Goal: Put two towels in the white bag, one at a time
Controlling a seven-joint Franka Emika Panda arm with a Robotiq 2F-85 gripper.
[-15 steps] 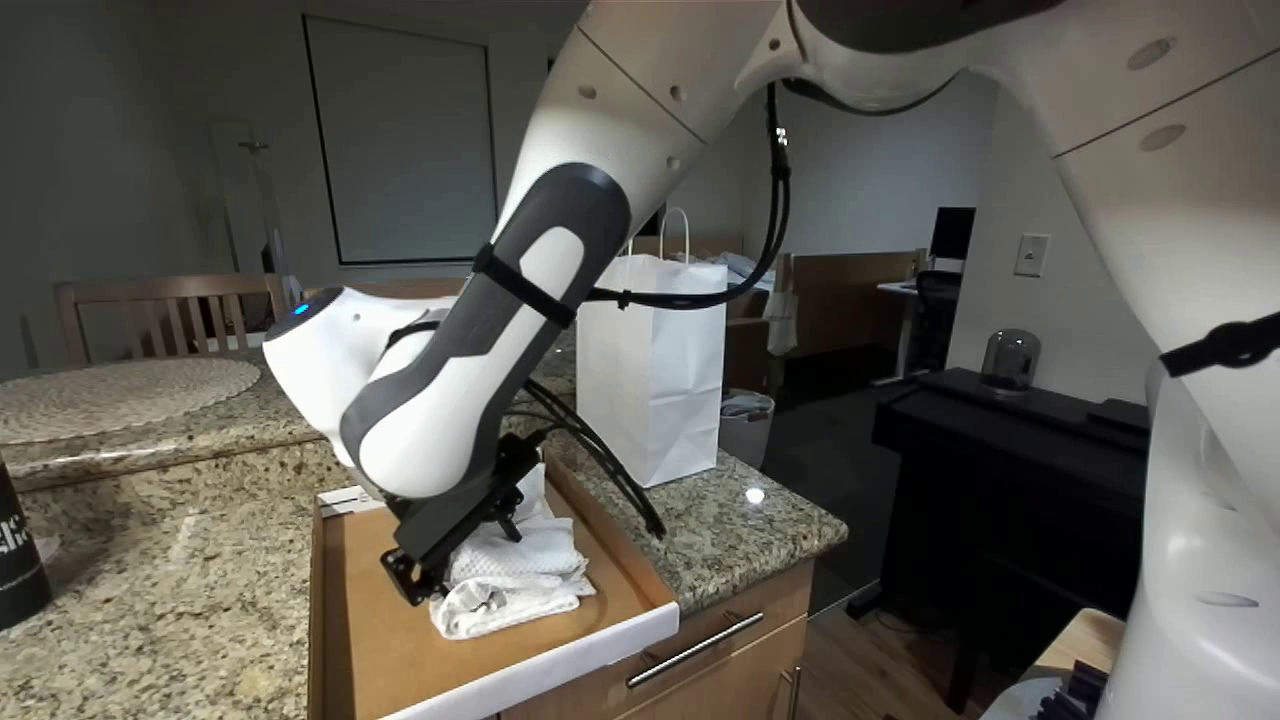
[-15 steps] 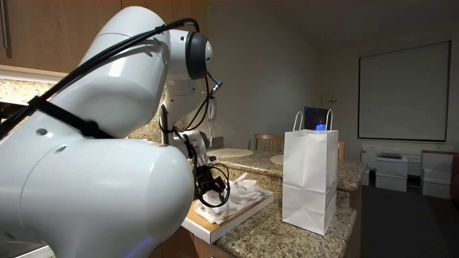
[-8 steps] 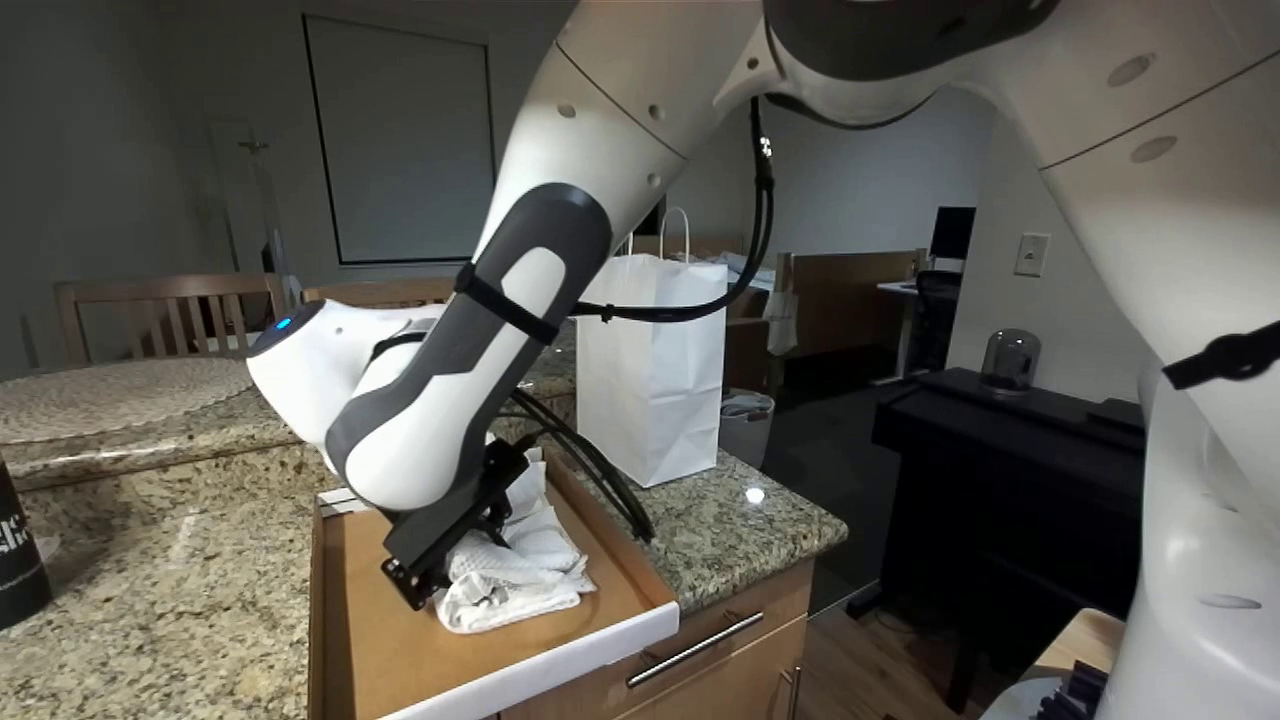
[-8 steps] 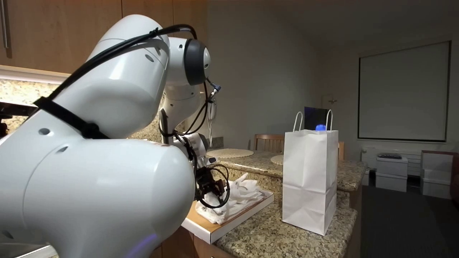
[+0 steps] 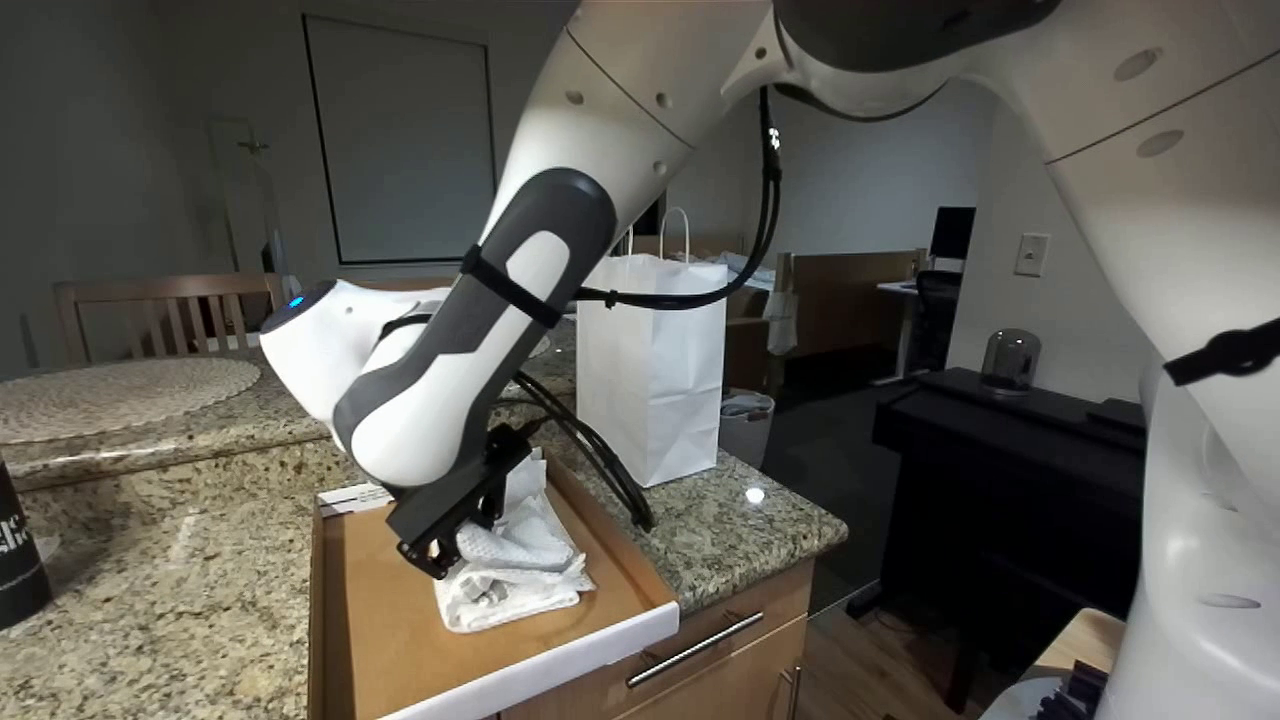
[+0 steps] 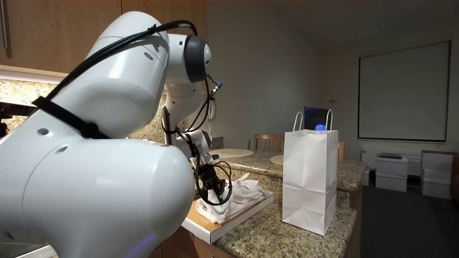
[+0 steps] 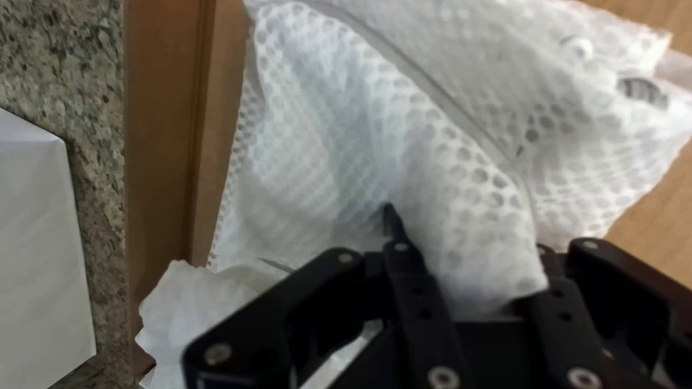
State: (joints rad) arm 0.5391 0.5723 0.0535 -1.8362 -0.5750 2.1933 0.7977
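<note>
White dimpled towels lie heaped in a shallow cardboard tray (image 5: 380, 650); where one cloth ends and another begins I cannot tell. A thick fold of the upper towel (image 7: 346, 140) bulges up between the black fingers (image 7: 419, 302) of my gripper (image 7: 470, 232), which is shut on it. The far fingertip is hidden behind the cloth. In an exterior view the gripper (image 5: 462, 545) tilts over the near-left part of the heap. A loose white cloth end (image 7: 186, 313) shows at lower left in the wrist view. The white bag (image 6: 308, 179) stands upright beside the tray, its inside hidden.
Two upright paper handles (image 6: 329, 120) rise from the bag. The tray has a low white-edged wall (image 6: 233, 229). The granite counter (image 5: 760, 510) ends just right of the bag, and a raised ledge (image 5: 180, 440) runs behind. A black canister (image 5: 18, 570) stands at far left.
The fingers have come together on a towel fold. My gripper dipped a little, then rose slightly, and the cloth is bunched up between the fingers. The bag has not moved.
</note>
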